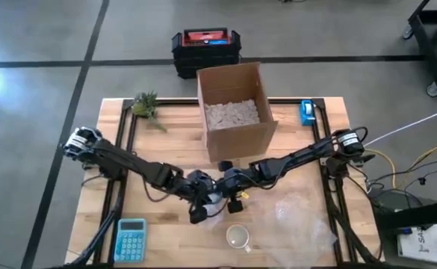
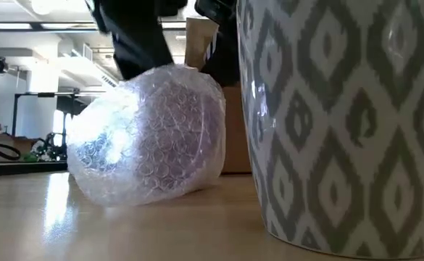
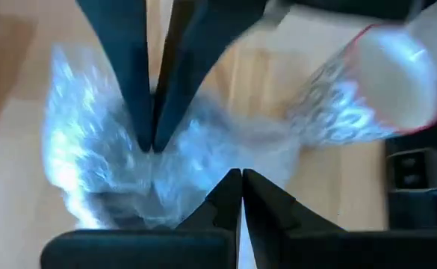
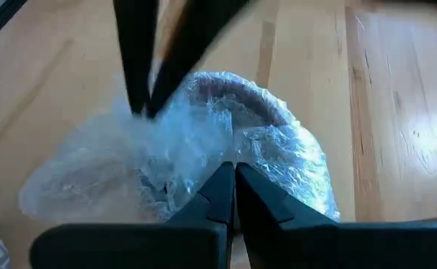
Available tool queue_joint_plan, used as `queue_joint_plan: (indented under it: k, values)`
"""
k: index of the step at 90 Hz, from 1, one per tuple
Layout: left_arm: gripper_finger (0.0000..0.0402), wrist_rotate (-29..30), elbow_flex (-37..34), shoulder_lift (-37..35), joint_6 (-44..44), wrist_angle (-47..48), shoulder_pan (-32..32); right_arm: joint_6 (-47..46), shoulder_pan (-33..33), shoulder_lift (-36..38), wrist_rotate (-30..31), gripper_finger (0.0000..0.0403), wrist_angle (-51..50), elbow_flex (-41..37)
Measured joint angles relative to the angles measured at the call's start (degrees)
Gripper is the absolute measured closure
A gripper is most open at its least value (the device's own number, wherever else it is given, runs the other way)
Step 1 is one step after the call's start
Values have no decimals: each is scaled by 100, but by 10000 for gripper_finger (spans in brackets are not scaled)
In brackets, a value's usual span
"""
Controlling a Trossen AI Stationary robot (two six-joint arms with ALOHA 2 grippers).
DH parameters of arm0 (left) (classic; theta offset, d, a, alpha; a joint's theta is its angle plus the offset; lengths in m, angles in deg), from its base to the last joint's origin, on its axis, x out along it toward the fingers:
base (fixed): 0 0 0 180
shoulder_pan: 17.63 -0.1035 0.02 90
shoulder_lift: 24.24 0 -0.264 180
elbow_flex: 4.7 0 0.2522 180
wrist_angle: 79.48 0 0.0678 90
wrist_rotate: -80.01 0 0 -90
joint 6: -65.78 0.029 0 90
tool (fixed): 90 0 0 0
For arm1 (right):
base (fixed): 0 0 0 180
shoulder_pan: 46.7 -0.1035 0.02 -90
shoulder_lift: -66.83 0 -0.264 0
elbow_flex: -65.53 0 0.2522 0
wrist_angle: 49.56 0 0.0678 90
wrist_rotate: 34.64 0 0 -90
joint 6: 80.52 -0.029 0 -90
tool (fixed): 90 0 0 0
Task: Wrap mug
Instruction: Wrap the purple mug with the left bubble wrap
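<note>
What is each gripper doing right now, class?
Left gripper: shut on the clear bubble-wrap bundle.
Right gripper: shut on the same bundle.

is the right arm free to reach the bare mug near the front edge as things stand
Probably not yet: the right gripper is shut on the bubble wrap bundle. The mug itself sits close by, with nothing between them.
</note>
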Motion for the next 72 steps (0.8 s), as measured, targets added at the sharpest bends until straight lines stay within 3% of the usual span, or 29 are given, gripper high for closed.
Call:
queue_joint_plan:
  k: [38, 72]
  values:
    - [402, 175, 13, 647, -234, 19, -233, -10, -76, 141, 8, 401, -868, 495]
    - [402, 123, 4, 666, -278, -10, -264, -69, -76, -122, 2, 401, -596, 570]
